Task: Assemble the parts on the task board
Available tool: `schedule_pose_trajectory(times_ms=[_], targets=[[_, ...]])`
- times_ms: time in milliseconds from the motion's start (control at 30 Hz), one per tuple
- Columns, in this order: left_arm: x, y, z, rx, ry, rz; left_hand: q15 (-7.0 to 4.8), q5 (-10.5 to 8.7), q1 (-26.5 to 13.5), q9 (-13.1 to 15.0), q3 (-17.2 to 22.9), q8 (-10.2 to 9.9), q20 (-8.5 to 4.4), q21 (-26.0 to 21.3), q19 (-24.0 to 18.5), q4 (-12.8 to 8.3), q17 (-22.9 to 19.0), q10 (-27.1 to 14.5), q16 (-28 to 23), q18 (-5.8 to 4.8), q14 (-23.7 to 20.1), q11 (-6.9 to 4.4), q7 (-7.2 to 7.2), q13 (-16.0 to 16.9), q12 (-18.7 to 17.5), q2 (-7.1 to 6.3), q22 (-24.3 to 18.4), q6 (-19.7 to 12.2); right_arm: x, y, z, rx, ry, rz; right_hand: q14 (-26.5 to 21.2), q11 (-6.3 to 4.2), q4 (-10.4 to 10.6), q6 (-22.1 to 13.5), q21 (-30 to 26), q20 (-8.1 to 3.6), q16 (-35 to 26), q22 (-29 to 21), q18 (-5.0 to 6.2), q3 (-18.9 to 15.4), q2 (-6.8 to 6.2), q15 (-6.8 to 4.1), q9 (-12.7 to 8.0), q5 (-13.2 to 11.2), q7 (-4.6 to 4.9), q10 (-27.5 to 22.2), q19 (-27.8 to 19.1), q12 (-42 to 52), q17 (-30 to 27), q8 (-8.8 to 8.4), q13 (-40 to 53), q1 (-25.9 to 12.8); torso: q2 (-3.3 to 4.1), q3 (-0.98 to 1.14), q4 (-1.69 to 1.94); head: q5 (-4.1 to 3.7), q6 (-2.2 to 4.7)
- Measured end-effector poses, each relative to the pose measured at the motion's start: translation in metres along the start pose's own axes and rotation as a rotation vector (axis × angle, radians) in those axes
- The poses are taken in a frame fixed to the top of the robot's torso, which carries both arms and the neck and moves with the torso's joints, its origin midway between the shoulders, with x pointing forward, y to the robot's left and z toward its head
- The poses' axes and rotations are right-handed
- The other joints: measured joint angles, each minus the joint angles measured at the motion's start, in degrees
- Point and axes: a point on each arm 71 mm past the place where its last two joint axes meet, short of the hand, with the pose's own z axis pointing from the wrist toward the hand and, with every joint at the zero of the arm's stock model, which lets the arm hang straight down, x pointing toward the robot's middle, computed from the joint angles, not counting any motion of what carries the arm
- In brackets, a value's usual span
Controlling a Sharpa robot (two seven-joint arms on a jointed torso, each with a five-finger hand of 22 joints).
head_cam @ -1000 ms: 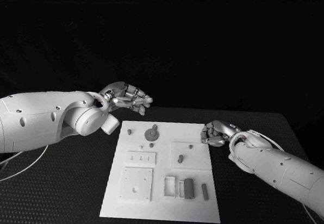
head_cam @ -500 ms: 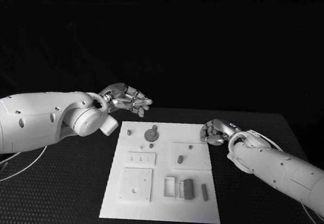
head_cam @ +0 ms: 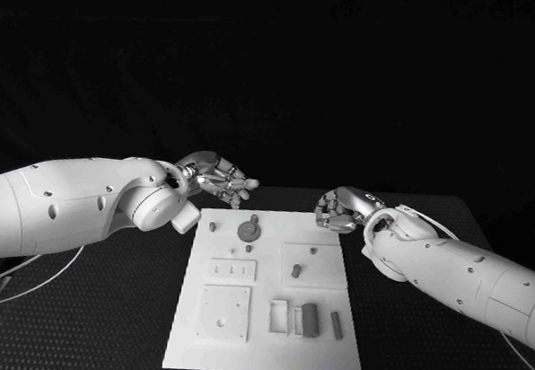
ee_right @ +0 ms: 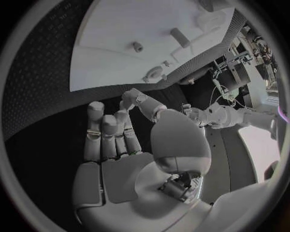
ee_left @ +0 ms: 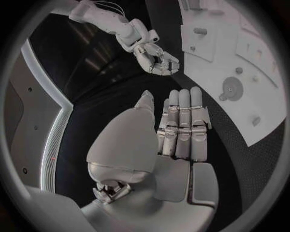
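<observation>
The left hand [head_cam: 221,180] hovers off the far left corner of the task board [head_cam: 265,347], empty, its fingers straight and side by side in the left wrist view, probably poised before a reach. The right hand [head_cam: 340,210] hangs at the far right corner, fingers loosely curled and apart, holding nothing. Between them the board lies flat on the black surface [head_cam: 97,310]. The parts rest on it untouched: a round disc [head_cam: 248,231] near the far end, a short peg [head_cam: 297,269] mid-board, flat-lying bars [head_cam: 310,318] nearer the robot, so assembly seems not yet begun
</observation>
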Motion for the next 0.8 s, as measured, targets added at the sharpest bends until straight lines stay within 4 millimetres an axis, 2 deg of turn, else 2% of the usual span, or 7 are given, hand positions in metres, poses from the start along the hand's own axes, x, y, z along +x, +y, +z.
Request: schedule_pose_trajectory(times_ms=[133, 167, 300, 433, 600, 800], targets=[[0.007, -0.001, 0.006, -0.039, 0.003, 0.026, 0.1, 0.0, -0.23, -0.3, 0.0, -0.5, -0.18, 0.0, 0.18, 0.0, 1.06, 0.28, 0.35, -0.03, -0.1, -0.2, 0.15, 0.34, 0.15, -0.23, 0.74, 0.15, 0.001, 0.021, -0.001, -0.025, 0.01, -0.008, 0.0, 0.0, -0.06, 0.0, 0.0, 0.0, 0.0, 0.0, 0.0, -0.06, 0.0, 0.0, 0.0, -0.01, 0.0, 0.0, 0.0, 0.0, 0.0, 0.0, 0.0, 0.0, -0.76, -0.16, -0.33, 0.36, 0.21], [0.011, -0.001, 0.009, -0.051, 0.005, 0.034, 0.46, 0.0, -0.6, -0.45, -0.27, -0.8, 0.18, -0.08, -0.36, -0.06, 1.23, -0.32, 0.02, -0.02, -0.95, 0.4, 0.15, 0.34, -0.31, -0.59, 0.83, 0.15, 0.001, 0.027, -0.002, -0.034, 0.014, -0.009, 0.0, 0.0, -0.16, 0.0, 0.0, 0.01, 0.0, 0.0, 0.0, 0.03, 0.0, 0.0, 0.0, -0.01, 0.0, 0.0, 0.0, 0.0, 0.0, 0.0, 0.0, 0.0, -0.94, -0.2, -0.4, 0.47, 0.26], [0.022, 0.006, 0.012, -0.1, 0.012, 0.06, 1.6, 0.0, -1.89, -0.96, -0.49, -1.48, 1.19, -1.47, -2.67, 0.02, 1.27, -3.18, -1.77, 0.09, -3.47, 1.56, 0.87, 0.19, -1.62, -1.88, 0.86, -0.57, 0.003, 0.049, -0.003, -0.063, 0.022, -0.014, 0.01, 0.0, -0.29, 0.0, 0.2, -0.18, 0.01, 0.0, 0.0, 0.02, -0.01, 0.01, 0.0, -0.05, 0.0, 0.0, 0.21, 0.0, 0.0, 0.0, 0.0, 0.0, -1.83, -0.35, -0.73, 1.09, 0.38], [0.033, 0.011, 0.016, -0.141, 0.016, 0.074, 2.49, 0.0, -2.84, -1.37, -0.49, -2.02, 2.07, -2.01, -3.96, 0.02, 0.97, -5.0, -2.98, 0.1, -4.76, 2.33, 0.95, 0.01, -1.62, -2.31, 0.85, -1.11, 0.004, 0.069, -0.004, -0.094, 0.028, -0.016, 0.14, 0.0, -0.3, -0.01, 0.2, -0.11, 0.01, 0.0, -0.01, 0.01, -0.01, -0.09, 0.0, -0.05, 0.01, 0.0, 0.29, 0.0, -0.01, 0.0, 0.0, 0.0, -2.71, -0.41, -1.01, 1.55, 0.31], [0.048, 0.014, 0.017, -0.171, 0.03, 0.089, 2.55, 0.0, -2.85, -1.4, -0.49, -2.28, 2.25, -2.23, -4.18, 0.02, 0.97, -5.21, -3.27, 0.1, -4.82, 2.51, 0.95, 0.01, -1.62, -2.32, 0.85, -1.11, 0.007, 0.085, -0.004, -0.116, 0.032, -0.021, 0.29, 0.0, -0.32, -0.01, 0.21, -0.11, 0.01, 0.0, -0.01, -0.01, -0.01, -0.09, 0.0, -0.06, 0.01, 0.0, 0.3, 0.0, -0.01, 0.0, 0.01, 0.0, -3.57, -0.52, -1.2, 1.85, 0.24], [0.057, 0.016, 0.019, -0.193, 0.036, 0.099, 2.62, 0.0, -3.67, -1.47, -0.49, -2.28, 2.45, -2.23, -4.76, 0.02, 0.97, -5.99, -3.64, 0.09, -5.29, 2.73, 0.95, 0.01, -1.62, -2.61, 0.84, -1.11, 0.01, 0.098, -0.003, -0.131, 0.036, -0.025, 0.3, 0.0, -0.37, -0.03, 0.21, -0.11, 0.01, 0.0, 0.0, -0.06, -0.02, -0.08, 0.0, -0.06, 0.03, 0.0, 0.3, 0.0, 0.02, 0.0, 0.01, 0.0, -4.25, -0.6, -1.21, 2.16, 0.24]])
